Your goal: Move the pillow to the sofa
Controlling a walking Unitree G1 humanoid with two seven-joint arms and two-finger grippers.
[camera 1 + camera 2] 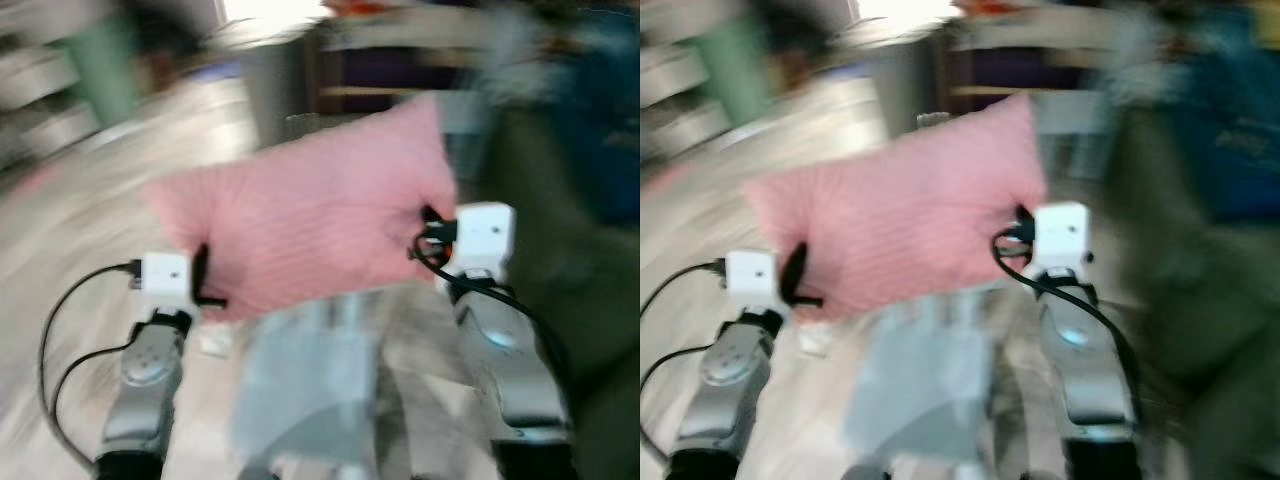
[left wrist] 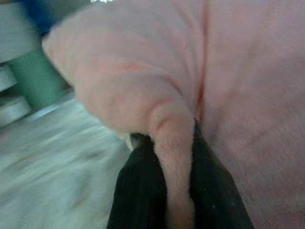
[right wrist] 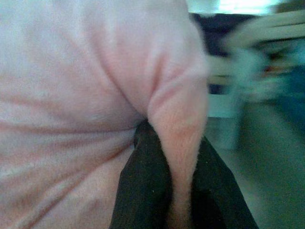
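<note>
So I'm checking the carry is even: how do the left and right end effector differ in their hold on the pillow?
The left end effector pinches the pink pillow's lower left edge; the right end effector pinches its right edge, higher up. The pillow therefore hangs tilted, its right side raised. Both are shut on a fold of fabric, seen in each wrist view.

floor (image 1: 90,200): pale, marble-look tiles, heavily motion-blurred
green object (image 1: 105,70): far left on the floor, upright, type unclear from blur
shelving (image 1: 45,110): light-coloured, far left edge, beside green object
wooden-framed seat (image 1: 370,75): at the back, pale clothes on top, purple-dark cushion
blue mass (image 1: 1230,130): upper right, blurred, can't identify
dark olive bulk (image 1: 570,300): right side, below the blue mass
</note>
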